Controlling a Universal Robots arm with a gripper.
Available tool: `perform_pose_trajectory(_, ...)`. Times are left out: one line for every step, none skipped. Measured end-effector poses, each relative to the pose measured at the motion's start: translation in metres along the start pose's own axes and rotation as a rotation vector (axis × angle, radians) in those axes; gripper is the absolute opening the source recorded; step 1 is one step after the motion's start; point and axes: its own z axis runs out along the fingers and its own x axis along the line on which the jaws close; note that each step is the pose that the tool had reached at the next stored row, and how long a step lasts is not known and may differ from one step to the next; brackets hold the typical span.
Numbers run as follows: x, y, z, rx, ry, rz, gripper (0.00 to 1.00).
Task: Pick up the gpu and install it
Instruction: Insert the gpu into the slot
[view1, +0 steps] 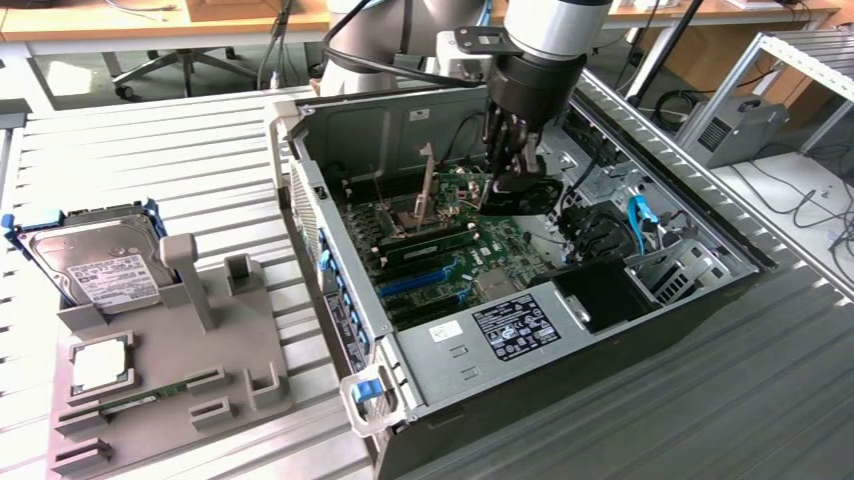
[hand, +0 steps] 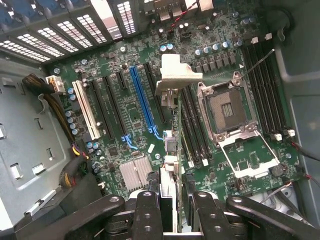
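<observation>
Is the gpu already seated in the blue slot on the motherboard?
No, the gpu is held edge-on in the tool above the board, and the blue slot is empty.

Your pincer (view1: 514, 185) hangs inside the open case (view1: 694, 300); cables (view1: 587, 235) crowd the exterior view's right, the raised socket lever (view1: 427, 185) stands to its left.

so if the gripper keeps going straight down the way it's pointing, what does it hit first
Probably the motherboard: the gripper holds the gpu edge-on above it, so the card's lower edge would touch first, seemingly near the black slots, though depth is unclear.
</observation>
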Motion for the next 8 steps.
perform_pose_trajectory(0.0000, 0.0000, 0.0000, 0.0000, 0.0000, -0.002, 0.29)
perform_pose_trajectory(0.0000, 0.0000, 0.0000, -0.0001, 0.0000, -0.004, 0.29)
perform_pose_trajectory(0.0000, 0.0000, 0.0000, -0.0001, 0.0000, -0.006, 0.29)
perform_pose_trajectory(0.0000, 0.0000, 0.0000, -0.0002, -0.0001, -0.007, 0.29)
perform_pose_trajectory(0.0000, 0.0000, 0.0000, -0.0002, -0.0002, -0.009, 0.29)
perform_pose_trajectory(0.0000, 0.0000, 0.0000, -0.0006, -0.0004, -0.022, 0.29)
perform_pose_trajectory(0.0000, 0.0000, 0.0000, -0.0010, -0.0006, -0.038, 0.29)
perform_pose_trajectory(0.0000, 0.0000, 0.0000, -0.0013, -0.0009, -0.052, 0.29)
